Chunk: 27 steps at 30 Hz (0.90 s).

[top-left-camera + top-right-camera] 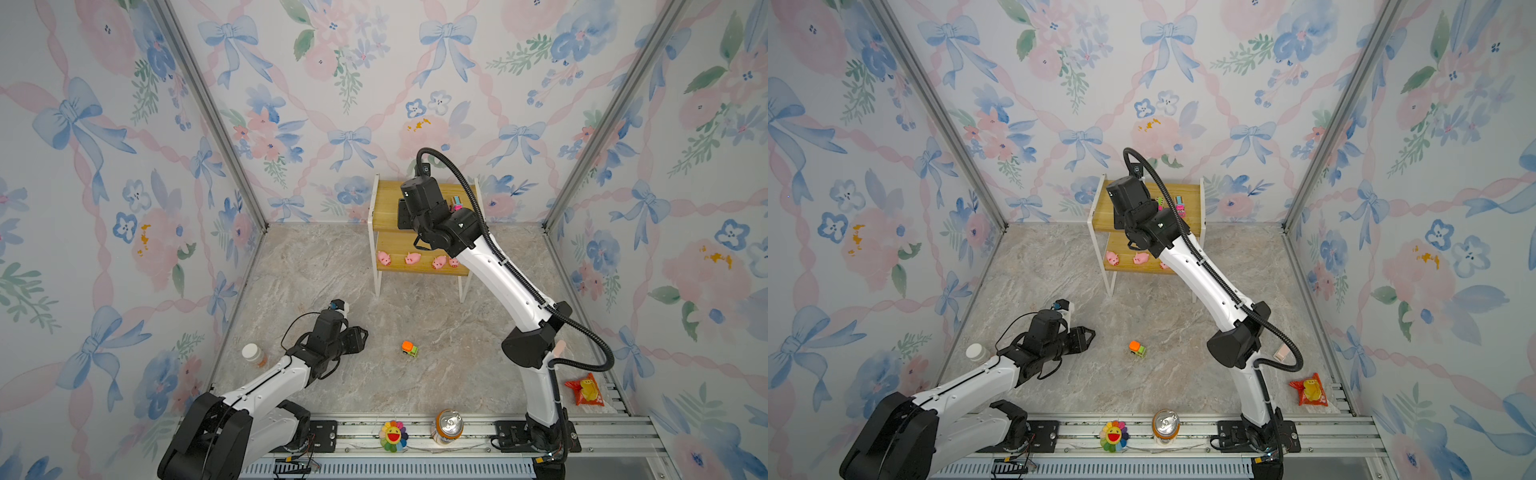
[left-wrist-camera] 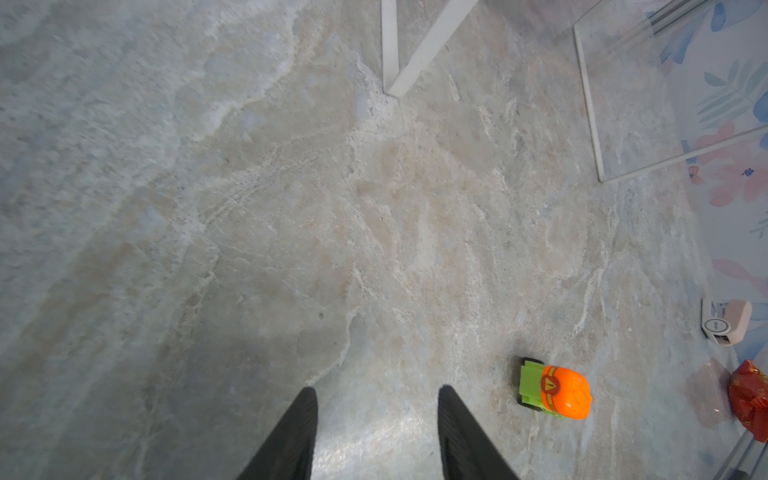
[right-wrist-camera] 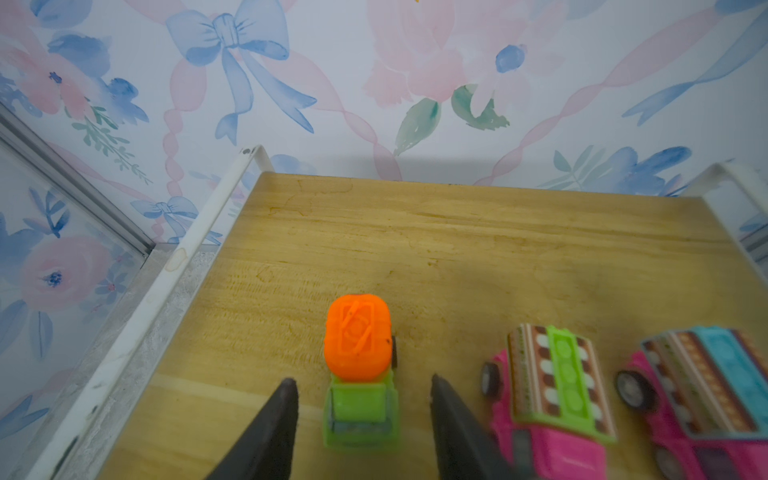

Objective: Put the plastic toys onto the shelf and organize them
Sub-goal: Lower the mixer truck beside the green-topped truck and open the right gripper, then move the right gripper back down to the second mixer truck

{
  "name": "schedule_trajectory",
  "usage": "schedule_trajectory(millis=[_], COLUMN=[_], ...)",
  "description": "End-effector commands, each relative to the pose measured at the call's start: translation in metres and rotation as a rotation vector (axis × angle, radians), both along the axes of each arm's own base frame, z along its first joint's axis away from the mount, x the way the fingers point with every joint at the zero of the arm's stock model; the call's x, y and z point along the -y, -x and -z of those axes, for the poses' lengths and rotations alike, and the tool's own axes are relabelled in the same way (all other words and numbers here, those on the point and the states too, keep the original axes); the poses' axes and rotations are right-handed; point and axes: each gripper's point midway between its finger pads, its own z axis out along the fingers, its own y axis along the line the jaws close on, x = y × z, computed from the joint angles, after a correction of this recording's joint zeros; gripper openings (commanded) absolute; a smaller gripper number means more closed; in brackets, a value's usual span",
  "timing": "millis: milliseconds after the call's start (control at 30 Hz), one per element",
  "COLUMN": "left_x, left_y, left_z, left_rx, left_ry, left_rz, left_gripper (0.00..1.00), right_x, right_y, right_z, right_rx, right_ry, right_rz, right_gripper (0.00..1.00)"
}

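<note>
**Right end effector spread astride a truck on the shelf's top board**

Right end effector hangs over the top board of the two-tier yellow wooden shelf with a thin white metal frame. Its fingers are spread, one on each side of a green plastic truck with an orange top, with a gap on both sides, so it grips nothing.

Four trucks show in all. Three stand in a row on the shelf's top board: that green one, and beside it two pink plastic trucks with striped tops, one with a green strip and one with a blue strip. The second green-and-orange truck sits on the marbled counter, in front of the shelf and well apart from it.

Four tiny pink plastic pigs line the front of the shelf's lower board.

Left end effector hovers low over the counter in front of the shelf, fingers parted and empty, with the second truck near it.

The second truck's orange top carries a round badge with a warning triangle. A small pink-and-white item has an oval label too small to read.
</note>
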Motion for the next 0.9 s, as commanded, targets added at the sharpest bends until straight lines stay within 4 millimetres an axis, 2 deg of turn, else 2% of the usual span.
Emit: schedule_trajectory(millis=[0,33,133,233,333,500,600,700,867], left_x=[0.006,0.006,0.005,0.005,0.005,0.006,0.005,0.005,0.004], left_y=[-0.004,-0.005,-0.005,-0.005,-0.006,-0.006,-0.006,-0.005,-0.003], left_z=[-0.010,-0.010,-0.011,-0.010,-0.010,-0.011,-0.011,-0.012,-0.013], left_rx=[0.038,0.039,0.041,0.038,0.039,0.038,0.037,0.035,0.029], left_ry=[0.010,0.010,0.009,0.009,0.005,0.011,0.010,0.020,0.023], left_rz=[0.025,0.024,0.022,0.025,0.022,0.019,0.016,0.012,0.006], left_gripper=[0.48,0.49,0.49,0.49,0.49,0.49,0.49,0.49,0.49], right_x=[0.017,0.021,0.040,0.052,0.052,0.051,0.045,0.032,0.003], right_y=[0.047,0.060,0.095,0.130,0.157,0.188,0.199,0.206,0.215], right_z=[-0.054,-0.060,-0.058,-0.029,0.030,0.154,0.207,0.245,0.278], right_rx=[0.071,0.075,0.049,-0.041,-0.172,-0.408,-0.497,-0.550,-0.568], right_ry=[0.002,0.015,0.028,-0.009,-0.022,0.065,0.108,0.152,0.228], right_rz=[-0.062,-0.083,-0.134,-0.247,-0.355,-0.382,-0.374,-0.391,-0.506], right_gripper=[0.58,0.60,0.63,0.65,0.65,0.67,0.67,0.67,0.66])
